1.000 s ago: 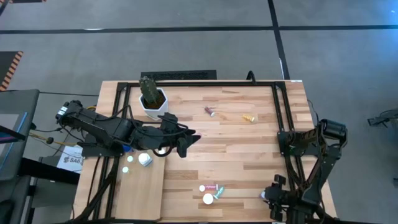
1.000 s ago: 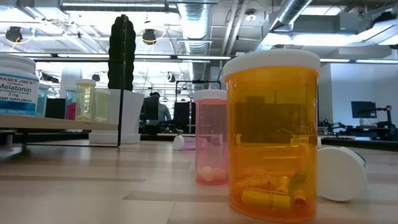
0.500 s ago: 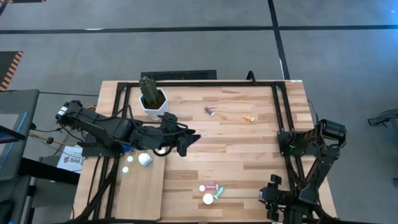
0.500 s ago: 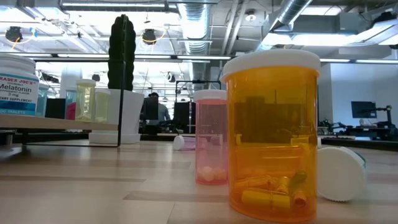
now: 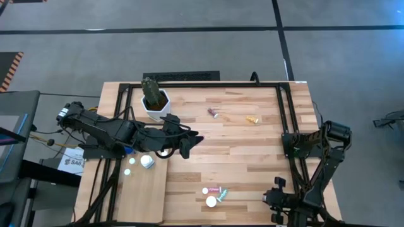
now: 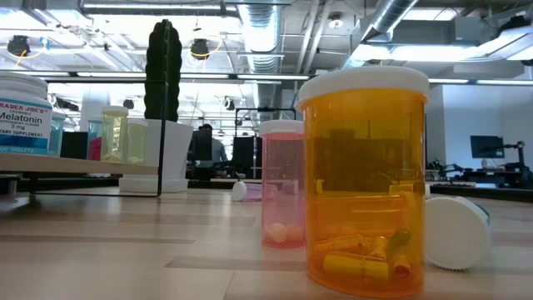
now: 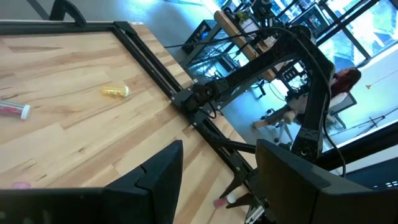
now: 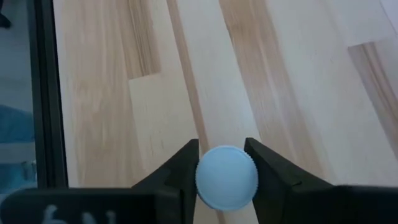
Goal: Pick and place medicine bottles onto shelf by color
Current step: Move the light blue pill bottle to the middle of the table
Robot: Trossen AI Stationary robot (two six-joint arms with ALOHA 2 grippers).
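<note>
Pinching a white-capped bottle (image 8: 226,177) between its two fingers, the right gripper (image 5: 276,197) sits low at the lower right of the high view, by the table's (image 5: 240,145) near right corner. In the right wrist view a dark finger presses each side of the round cap, with plank wood beneath; the bottle's body colour is hidden under the cap.

At mid-left of the high view the left gripper (image 5: 189,142) hangs over the wood, its fingers parted with nothing between them; the left wrist view shows planks and the black table frame through the gap. The shelf (image 5: 146,197), a pale board at lower left, carries two small caps and a larger white one (image 5: 147,162) at its far end, just below that arm.

A loose cluster lies at lower centre, well apart from both grippers: a white cap (image 5: 211,202), a pink bottle (image 5: 215,189) and a greenish one (image 5: 223,197), all close together. Farther up, a pink bottle (image 5: 213,113) and an amber bottle (image 5: 252,119) lie on their sides. A cactus pot (image 5: 154,104) stands at upper left.

The low view shows an upright amber bottle (image 6: 364,183) large in front, a pink one (image 6: 282,183) behind it.
</note>
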